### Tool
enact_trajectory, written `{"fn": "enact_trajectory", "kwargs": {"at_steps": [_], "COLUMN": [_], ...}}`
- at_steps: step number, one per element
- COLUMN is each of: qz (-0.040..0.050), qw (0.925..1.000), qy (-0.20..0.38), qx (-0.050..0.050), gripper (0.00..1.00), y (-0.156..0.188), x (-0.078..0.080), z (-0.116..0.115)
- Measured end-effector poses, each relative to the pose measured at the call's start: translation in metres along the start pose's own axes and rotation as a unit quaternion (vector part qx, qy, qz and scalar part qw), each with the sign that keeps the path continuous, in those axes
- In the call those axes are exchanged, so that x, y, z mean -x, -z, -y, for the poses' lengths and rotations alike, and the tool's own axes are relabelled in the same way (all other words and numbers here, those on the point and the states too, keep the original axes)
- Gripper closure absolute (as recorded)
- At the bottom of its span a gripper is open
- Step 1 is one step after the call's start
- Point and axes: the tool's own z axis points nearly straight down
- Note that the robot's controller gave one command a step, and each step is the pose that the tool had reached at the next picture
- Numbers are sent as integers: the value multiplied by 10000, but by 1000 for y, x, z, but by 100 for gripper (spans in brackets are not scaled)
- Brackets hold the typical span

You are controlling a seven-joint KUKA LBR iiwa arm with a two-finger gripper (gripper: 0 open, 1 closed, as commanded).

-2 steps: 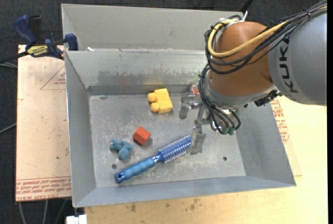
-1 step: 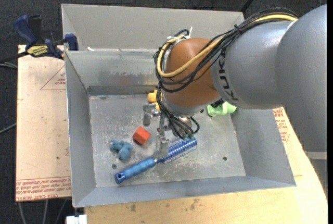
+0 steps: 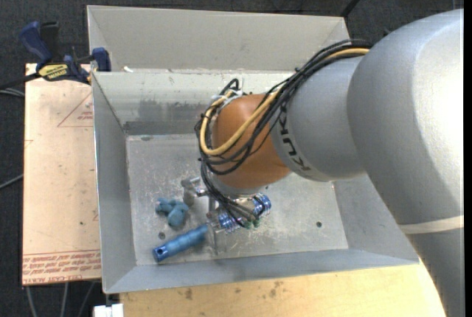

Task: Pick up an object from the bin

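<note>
Blue stick [image 3: 181,242] flat on the floor, down at 7 o'clock of the bin [image 3: 110,161], its right end tucked up against the gripper [image 3: 210,216]. Shiny blue-and-silver crumple [image 3: 249,208] just beside the gripper at 3 o'clock, blue lump [image 3: 173,212] near at 9. Gripper low in the bin, mostly hidden under the orange cover [image 3: 247,142]. Can't tell if wide or narrow, honestly. Nothing visibly gripped or off the floor, so reckon the pick isn't done. Left to do: close on something, lift clear.
</note>
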Motion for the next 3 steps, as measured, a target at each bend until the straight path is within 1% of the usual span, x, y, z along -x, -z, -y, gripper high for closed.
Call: {"fn": "enact_trajectory", "kwargs": {"at_steps": [1, 2, 3], "qz": [30, -14, 30], "qw": [10000, 10000, 10000], "qy": [-12, 21, 15], "qx": [6, -20, -4], "gripper": [100, 100, 100], "y": [0, -1, 0], "x": [1, 38, 124], "z": [0, -33, 34]}}
